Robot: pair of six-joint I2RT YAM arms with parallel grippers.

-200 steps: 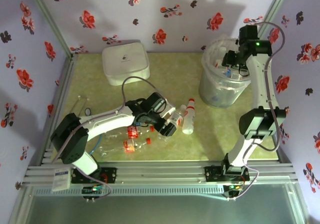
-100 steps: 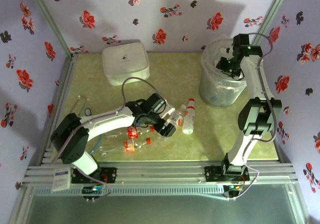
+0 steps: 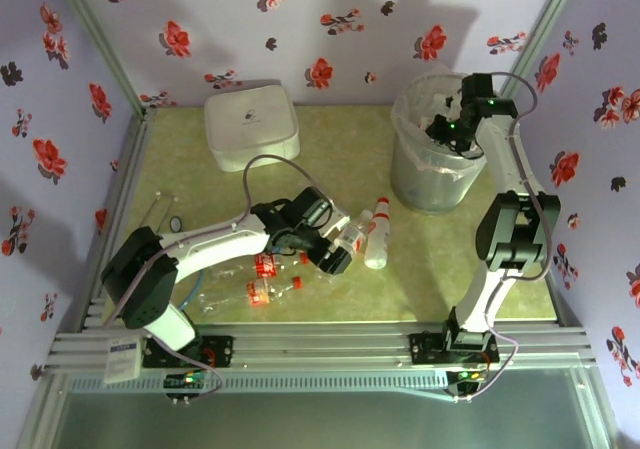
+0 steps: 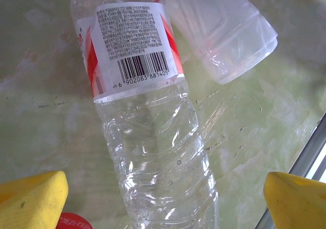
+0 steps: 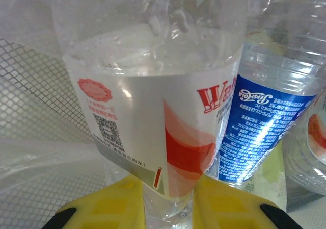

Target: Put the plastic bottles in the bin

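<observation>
In the right wrist view my right gripper (image 5: 168,201) is shut on the clear lower part of a red-and-white-labelled plastic bottle (image 5: 142,111). A blue-labelled bottle (image 5: 262,132) leans beside it. Seen from above, that gripper (image 3: 444,129) is down inside the round translucent bin (image 3: 430,184). My left gripper (image 4: 165,203) is open, and a red-labelled bottle (image 4: 147,117) lies on the table between its yellow fingertips (image 4: 30,198), untouched. From above the left gripper (image 3: 333,256) hovers over the cluster of bottles (image 3: 352,234) at the table's middle.
A red-capped white bottle (image 3: 378,237) lies right of the left gripper, and red-labelled bottles (image 3: 262,277) lie to its left. Another clear bottle's base (image 4: 224,30) lies apart from the one under the left gripper. A white rounded box (image 3: 252,121) stands at the back left. Metal rails run along the front edge.
My right gripper has dropped deeper into the bin and shut on the red-labelled bottle. The bin has shifted slightly left. The left arm has stayed still.
</observation>
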